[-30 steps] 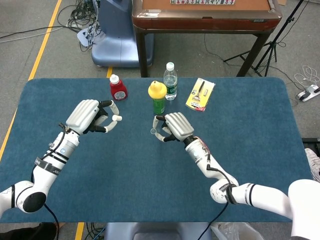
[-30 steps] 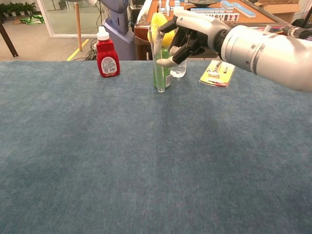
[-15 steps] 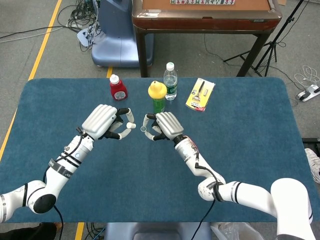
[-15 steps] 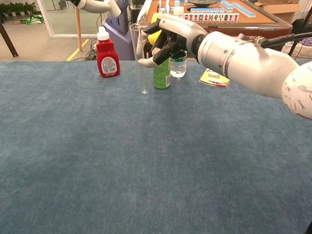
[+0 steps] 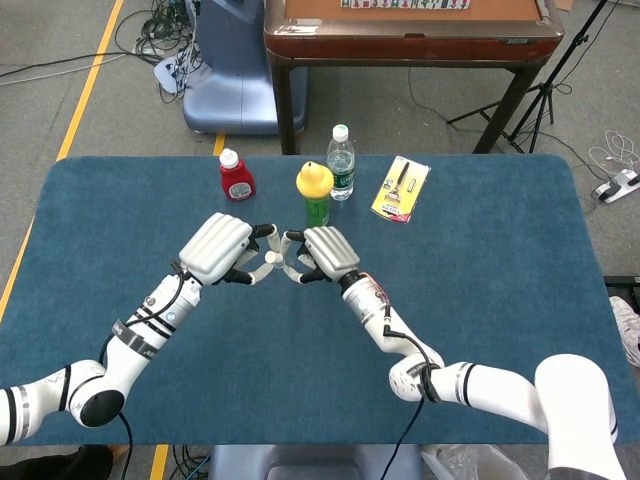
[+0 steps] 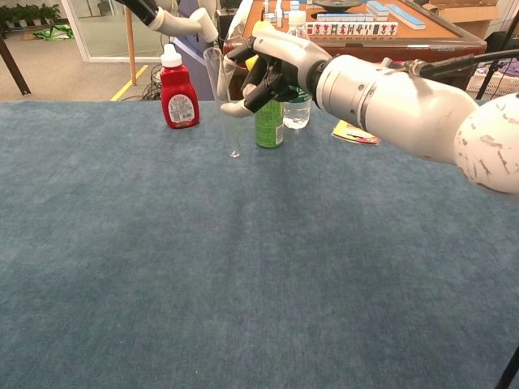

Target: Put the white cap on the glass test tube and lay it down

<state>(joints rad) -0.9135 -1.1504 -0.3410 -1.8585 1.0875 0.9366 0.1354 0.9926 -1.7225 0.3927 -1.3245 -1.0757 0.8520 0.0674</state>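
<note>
My right hand grips the glass test tube near its top and holds it roughly upright, slightly tilted, above the blue table. My left hand pinches the small white cap between its fingertips. The two hands meet over the table's middle. In the chest view the left hand's fingertips hold the cap right beside the tube's open mouth; whether it touches the rim is unclear. The tube itself is barely visible in the head view.
At the back of the table stand a red sauce bottle, a green bottle with a yellow cap, a water bottle and a flat yellow packet.
Both hands have moved toward each other. The left hand brought the cap rightward and the right hand carried the tube leftward, so cap and tube mouth are now close together.
</note>
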